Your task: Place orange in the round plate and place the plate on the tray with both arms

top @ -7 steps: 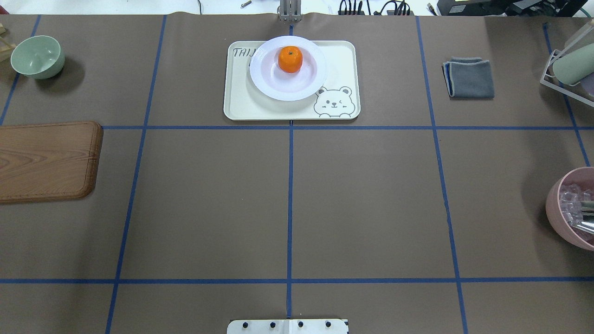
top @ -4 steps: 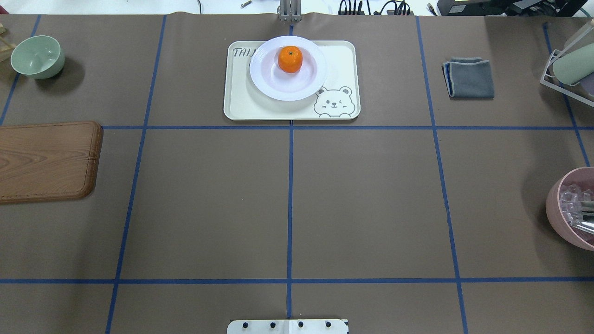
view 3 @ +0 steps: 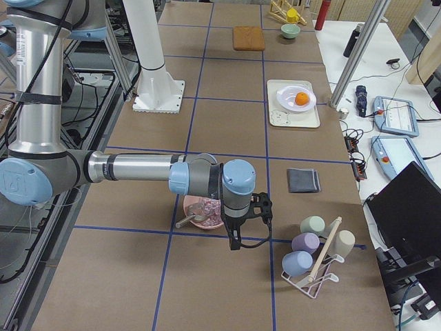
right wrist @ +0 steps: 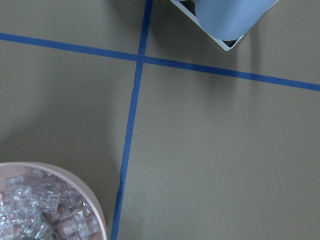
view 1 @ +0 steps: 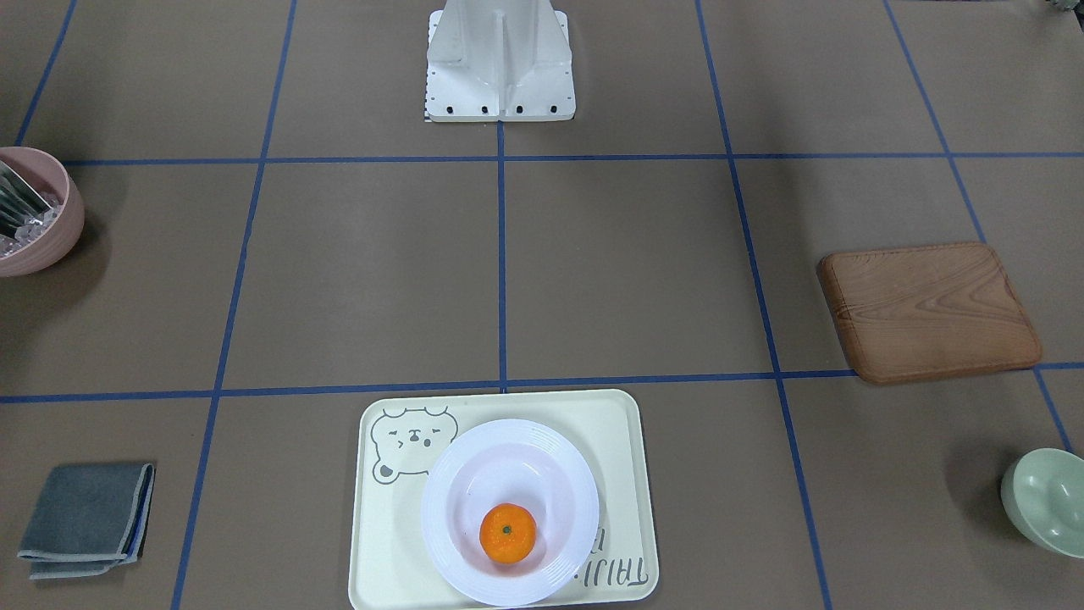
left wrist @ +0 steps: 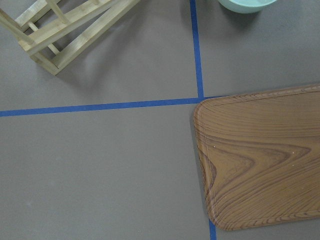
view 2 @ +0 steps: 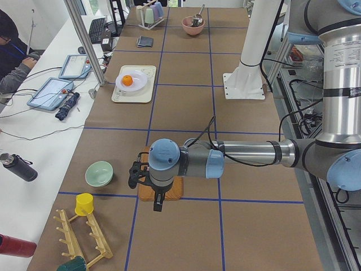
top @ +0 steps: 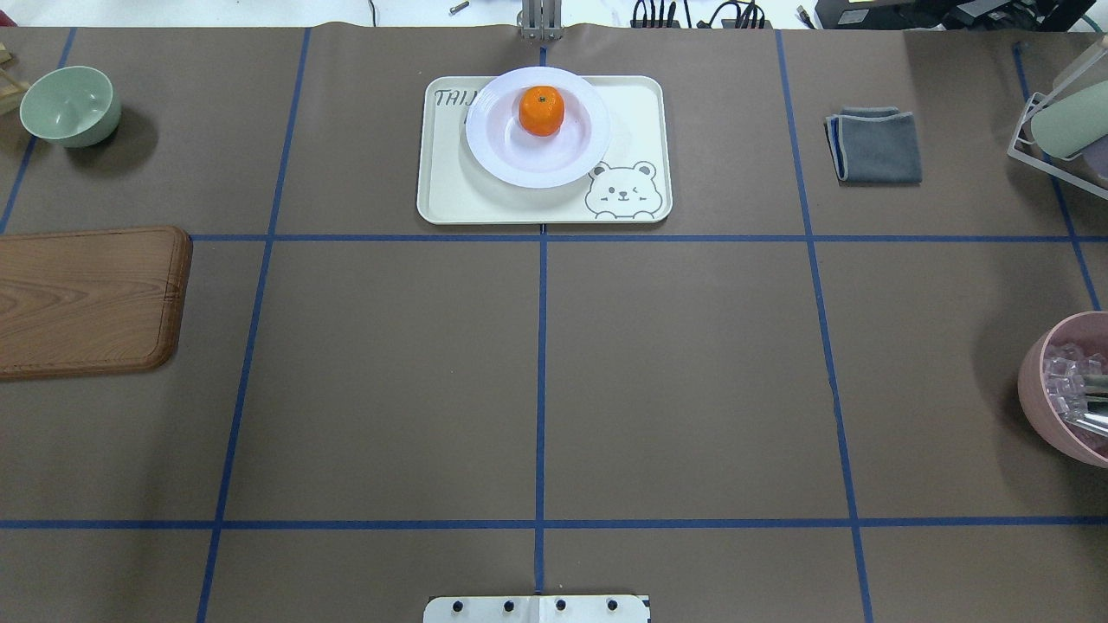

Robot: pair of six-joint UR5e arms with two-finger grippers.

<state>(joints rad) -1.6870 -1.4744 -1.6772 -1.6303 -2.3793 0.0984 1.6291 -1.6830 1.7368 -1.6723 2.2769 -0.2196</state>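
Note:
The orange (top: pixel 541 110) sits in the white round plate (top: pixel 528 163), which rests on the cream bear tray (top: pixel 450 197) at the table's far middle. The front-facing view shows the same: orange (view 1: pixel 507 533), plate (view 1: pixel 474 474), tray (view 1: pixel 381 542). Neither arm reaches into the overhead or front views. My left gripper (view 2: pixel 157 203) hangs over the wooden board (view 2: pixel 161 189), far from the tray. Beside the pink bowl (view 3: pixel 201 210) hangs my right gripper (view 3: pixel 234 243). Both are open.
A wooden board (top: pixel 86 298) and a green bowl (top: pixel 69 104) lie at the left. On the right are a grey cloth (top: pixel 876 145), a cup rack (top: pixel 1060 130) and a pink bowl of ice (top: pixel 1069 389). A person (view 2: pixel 14 56) sits at the side bench.

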